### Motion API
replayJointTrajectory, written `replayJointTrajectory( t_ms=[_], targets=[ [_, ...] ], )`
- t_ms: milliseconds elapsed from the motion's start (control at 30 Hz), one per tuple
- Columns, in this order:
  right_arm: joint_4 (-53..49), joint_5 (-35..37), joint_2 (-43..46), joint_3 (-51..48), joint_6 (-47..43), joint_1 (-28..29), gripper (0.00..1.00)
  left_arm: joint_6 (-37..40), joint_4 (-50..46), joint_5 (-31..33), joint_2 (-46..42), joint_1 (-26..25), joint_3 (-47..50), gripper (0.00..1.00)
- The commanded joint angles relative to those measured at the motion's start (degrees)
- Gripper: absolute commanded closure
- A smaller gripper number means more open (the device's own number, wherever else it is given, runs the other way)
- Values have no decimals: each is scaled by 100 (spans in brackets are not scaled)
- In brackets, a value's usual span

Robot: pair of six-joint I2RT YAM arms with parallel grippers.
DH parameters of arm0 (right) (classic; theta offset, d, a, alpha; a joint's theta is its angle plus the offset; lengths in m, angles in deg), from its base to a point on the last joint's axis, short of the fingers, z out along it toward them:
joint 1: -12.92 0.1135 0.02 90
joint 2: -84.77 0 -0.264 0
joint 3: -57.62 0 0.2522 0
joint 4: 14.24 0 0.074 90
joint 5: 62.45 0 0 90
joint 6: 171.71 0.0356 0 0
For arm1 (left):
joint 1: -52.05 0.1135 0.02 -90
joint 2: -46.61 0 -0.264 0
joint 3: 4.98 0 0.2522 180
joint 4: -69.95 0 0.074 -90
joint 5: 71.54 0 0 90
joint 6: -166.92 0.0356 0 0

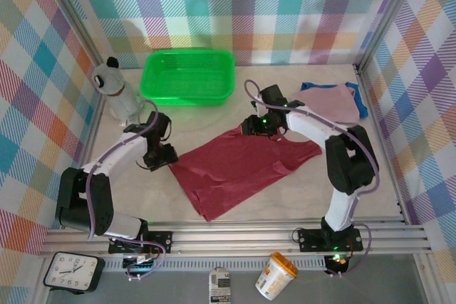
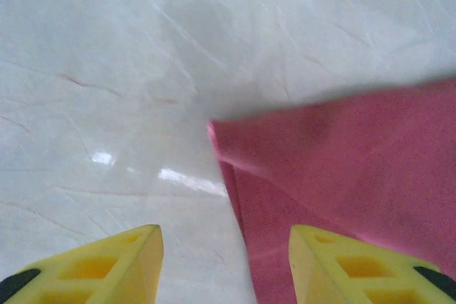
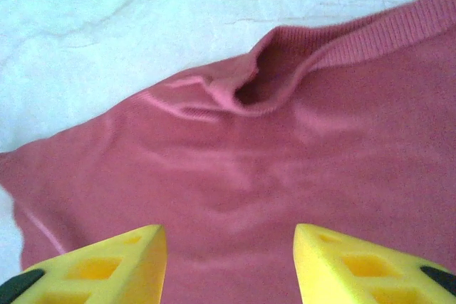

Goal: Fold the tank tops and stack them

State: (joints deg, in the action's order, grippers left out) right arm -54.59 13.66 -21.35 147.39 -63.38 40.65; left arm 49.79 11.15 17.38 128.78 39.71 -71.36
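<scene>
The dark red tank top (image 1: 242,167) lies spread flat across the middle of the table. Its left corner (image 2: 335,161) reaches between the yellow fingers of my left gripper (image 2: 224,265), which stands open at that corner (image 1: 161,154). My right gripper (image 1: 256,124) hovers open over the top's far edge. Red cloth (image 3: 235,176) lies under its spread fingers, and a rumpled ribbed strap (image 3: 263,83) lies just ahead of them. At the back right, the mauve-pink tank top (image 1: 331,101) rests folded on the royal blue tank top (image 1: 363,103).
A green plastic basket (image 1: 189,76) stands at the back centre. A clear bottle (image 1: 117,90) stands at the back left by the wall. Plaid walls close three sides. A clock (image 1: 71,270), a carton (image 1: 221,286) and a cup (image 1: 276,275) lie below the front rail.
</scene>
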Motion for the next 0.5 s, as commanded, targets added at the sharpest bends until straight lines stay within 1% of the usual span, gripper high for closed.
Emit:
replayJointTrajectory(
  t_ms=[0,133,267,367,467],
  targets=[
    [-64,176,-405,479,-383,151,48,349,461,-364,258,221,-47,50],
    [-239,269,-942,1080,-385,174,49,533,490,-425,651,312,-195,50],
    [-410,535,-1445,1525,-430,172,49,588,707,-648,971,388,-178,51],
    [-347,449,-1665,1652,-384,172,50,595,835,-801,1073,390,-209,52],
    [-331,429,-1787,1763,-398,188,52,706,765,-706,1166,392,-283,53]
  ],
)
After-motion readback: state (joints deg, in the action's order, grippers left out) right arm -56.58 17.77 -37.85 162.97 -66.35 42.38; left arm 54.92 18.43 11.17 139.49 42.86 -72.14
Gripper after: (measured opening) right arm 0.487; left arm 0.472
